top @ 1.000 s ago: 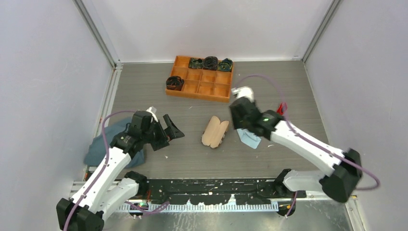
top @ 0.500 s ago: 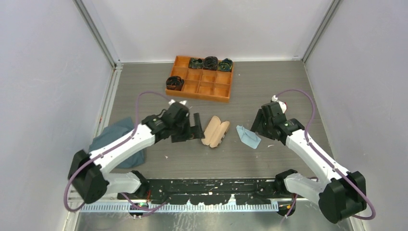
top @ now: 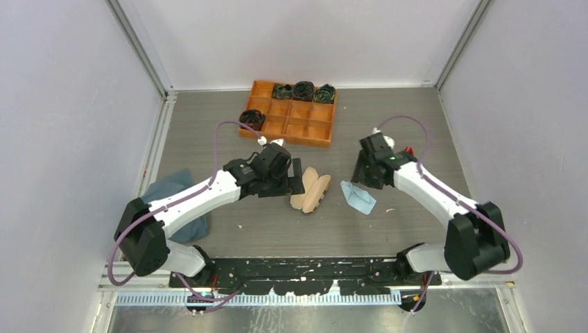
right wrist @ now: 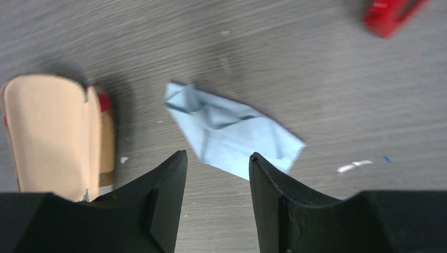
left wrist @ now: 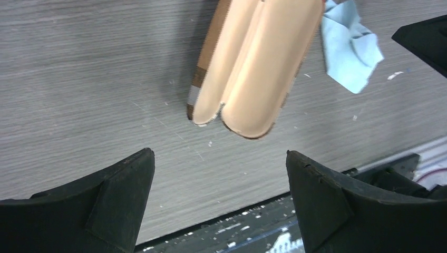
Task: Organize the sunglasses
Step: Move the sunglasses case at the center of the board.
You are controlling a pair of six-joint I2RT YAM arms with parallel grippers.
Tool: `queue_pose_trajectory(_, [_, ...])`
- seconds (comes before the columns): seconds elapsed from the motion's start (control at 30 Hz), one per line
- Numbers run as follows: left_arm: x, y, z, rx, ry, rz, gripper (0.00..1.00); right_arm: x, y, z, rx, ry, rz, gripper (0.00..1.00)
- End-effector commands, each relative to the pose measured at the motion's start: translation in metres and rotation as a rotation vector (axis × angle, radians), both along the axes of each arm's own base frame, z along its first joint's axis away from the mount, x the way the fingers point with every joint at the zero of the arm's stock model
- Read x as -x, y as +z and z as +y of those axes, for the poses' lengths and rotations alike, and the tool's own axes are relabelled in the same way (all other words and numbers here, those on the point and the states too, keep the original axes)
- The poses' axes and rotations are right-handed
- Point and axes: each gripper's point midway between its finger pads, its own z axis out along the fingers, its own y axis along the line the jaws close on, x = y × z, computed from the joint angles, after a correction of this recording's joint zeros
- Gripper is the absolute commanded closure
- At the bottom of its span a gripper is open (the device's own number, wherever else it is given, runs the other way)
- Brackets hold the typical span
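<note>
Sunglasses (right wrist: 390, 16): red; on the table (top: 208, 118) just right of the right arm, well apart from the case; only a sliver shows, blurred
Right gripper (right wrist: 216, 158): jaws partly apart, nothing between them; above the cloth
Cloth (right wrist: 232, 134): light blue, crumpled; just right of the case
Case (left wrist: 248, 68): lying open, tan lining up; mid-table
Left gripper (left wrist: 219, 155): jaws wide, empty; near the case's end, apart from it
Tray (top: 298, 130): orange; at the back; dark rolls in four compartments
</note>
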Motion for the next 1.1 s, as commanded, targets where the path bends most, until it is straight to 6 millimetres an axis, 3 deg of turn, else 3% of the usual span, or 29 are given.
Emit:
queue_pose_trajectory(0.0, [-0.018,-0.016,0.004,-0.077,0.004,-0.064,0.05,-0.02,0.008,0.024,0.051,0.094,-0.049,0.48])
queue_pose_trajectory(0.07, [-0.025,-0.033,0.005,-0.145,-0.02,-0.049,0.04,-0.024,0.005,0.03,0.017,0.086,-0.057,0.47])
queue_pose_trajectory(0.23, [-0.05,-0.054,-0.019,-0.198,-0.132,-0.041,0.05,-0.016,0.004,0.029,0.011,0.084,-0.048,0.46])
queue_pose_trajectory(0.4, [-0.073,-0.074,-0.025,-0.21,-0.177,0.019,0.34,0.001,0.009,0.011,0.024,0.054,-0.062,0.44])
queue_pose_trajectory(0.6, [-0.076,-0.075,-0.029,-0.203,-0.208,0.003,0.77,0.016,0.002,-0.003,0.025,0.022,-0.048,0.43])
queue_pose_trajectory(0.67, [-0.075,-0.076,-0.026,-0.208,-0.211,0.006,0.83,0.015,0.001,-0.003,0.021,0.019,-0.046,0.43])
queue_pose_trajectory(0.87, [-0.081,-0.061,0.001,-0.241,-0.154,-0.03,0.92,0.002,0.003,0.006,0.004,0.044,-0.045,0.43])
queue_pose_trajectory(1.07, [-0.09,-0.046,0.055,-0.273,0.004,-0.054,0.95,-0.012,-0.007,0.022,0.001,0.125,0.003,0.44])
